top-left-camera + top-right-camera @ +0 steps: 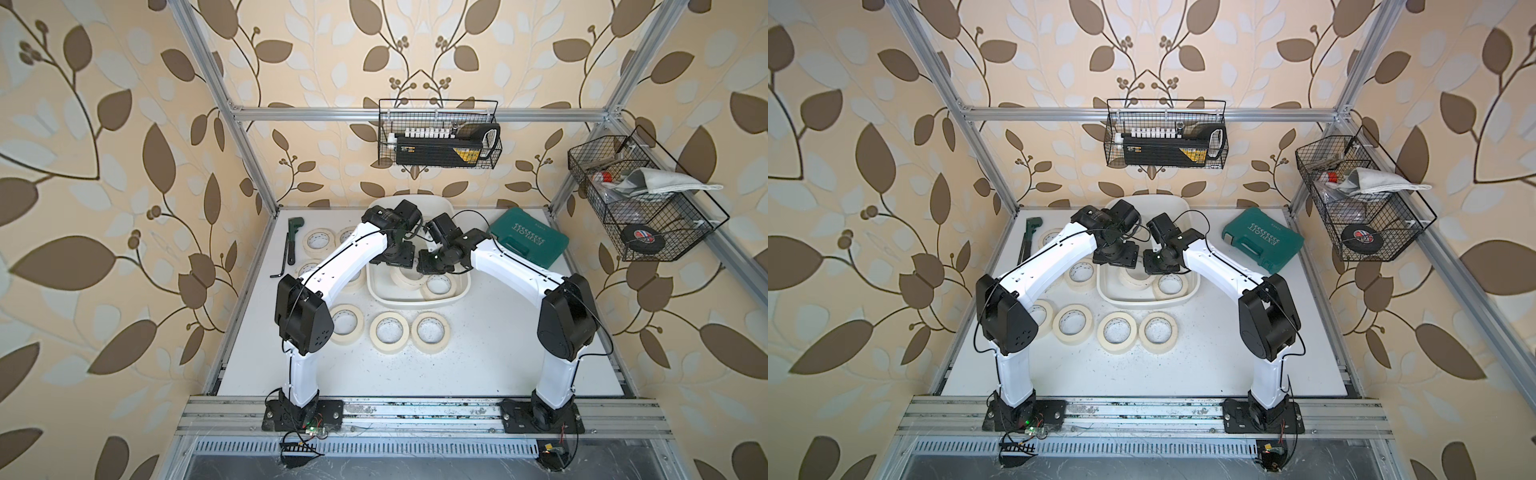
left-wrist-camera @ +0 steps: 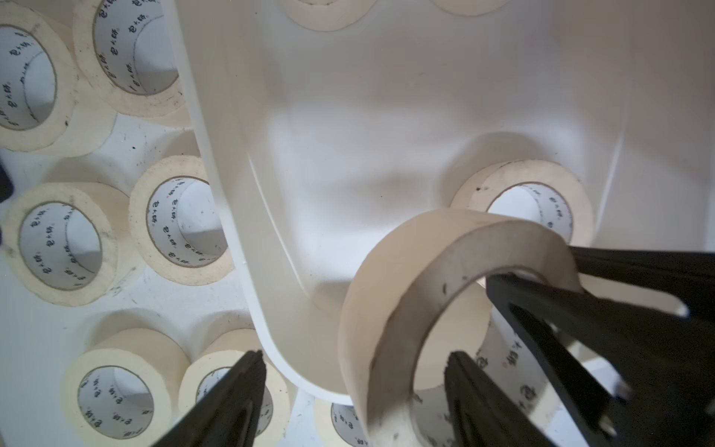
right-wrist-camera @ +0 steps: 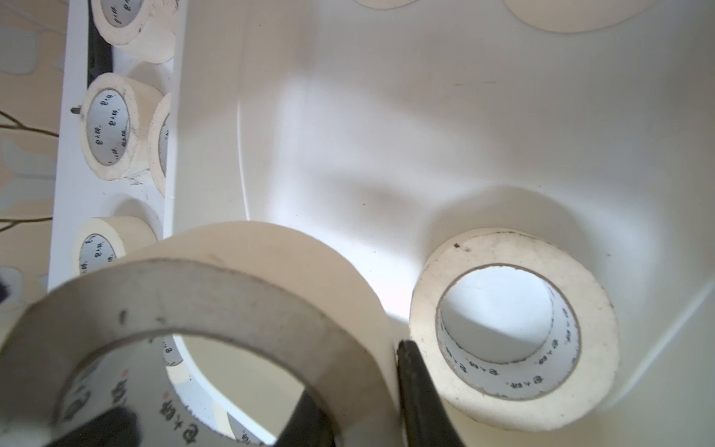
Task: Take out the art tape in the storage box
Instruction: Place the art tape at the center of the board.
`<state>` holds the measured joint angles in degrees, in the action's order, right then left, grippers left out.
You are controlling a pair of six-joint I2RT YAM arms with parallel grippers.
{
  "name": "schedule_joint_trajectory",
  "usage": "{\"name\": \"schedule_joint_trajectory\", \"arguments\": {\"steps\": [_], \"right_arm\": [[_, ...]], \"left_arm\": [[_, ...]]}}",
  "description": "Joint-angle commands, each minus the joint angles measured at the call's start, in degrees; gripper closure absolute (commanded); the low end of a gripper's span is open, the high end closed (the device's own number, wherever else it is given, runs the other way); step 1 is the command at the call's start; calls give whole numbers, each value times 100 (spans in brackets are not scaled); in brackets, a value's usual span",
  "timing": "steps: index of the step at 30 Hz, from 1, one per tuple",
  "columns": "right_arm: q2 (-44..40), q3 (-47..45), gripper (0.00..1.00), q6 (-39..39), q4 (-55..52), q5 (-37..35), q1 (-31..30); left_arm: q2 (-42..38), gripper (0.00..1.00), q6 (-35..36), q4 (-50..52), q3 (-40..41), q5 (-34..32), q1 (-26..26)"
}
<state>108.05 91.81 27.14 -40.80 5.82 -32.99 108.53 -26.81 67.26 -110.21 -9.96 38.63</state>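
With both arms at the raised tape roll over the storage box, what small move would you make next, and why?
I would probably draw the left gripper back first: its fingers stand open astride the tape roll, which the right gripper pinches by its wall above the storage box.

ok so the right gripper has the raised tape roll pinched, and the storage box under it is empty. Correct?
Not empty. The right gripper does pinch the raised tape roll, but the storage box under it holds a second roll lying flat on its floor. The right wrist view shows this plainly.
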Motion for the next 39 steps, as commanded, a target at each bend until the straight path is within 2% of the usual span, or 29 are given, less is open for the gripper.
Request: {"name": "schedule_joint_trajectory", "arguments": {"steps": [1,9,14,22,28,31,39], "right_arm": [[-309,243,94,-220,-182,-264,37],[-670,236,95,-399,-462,-332,552],[-1071,228,95,-586,-625,-375,1036],[-1617,58,95,-819,-737,-329,2226],[-1687,-93,94,-955,-776,-198,2977],[-1647,-225,94,-957,-691,-205,3199],[-1203,-615,93,-829,-334,-499,3220]], "left_arm": [[-660,18,46,-311,187,188,-27],[-1112,9,78,-561,619,123,-110],[-1027,8,65,-483,672,162,-126],[-1033,7,60,-508,804,169,-128],[-1027,7,55,-479,844,167,-128],[-1032,7,44,-469,890,169,-126],[-1034,7,10,-456,958,235,-134]]}}
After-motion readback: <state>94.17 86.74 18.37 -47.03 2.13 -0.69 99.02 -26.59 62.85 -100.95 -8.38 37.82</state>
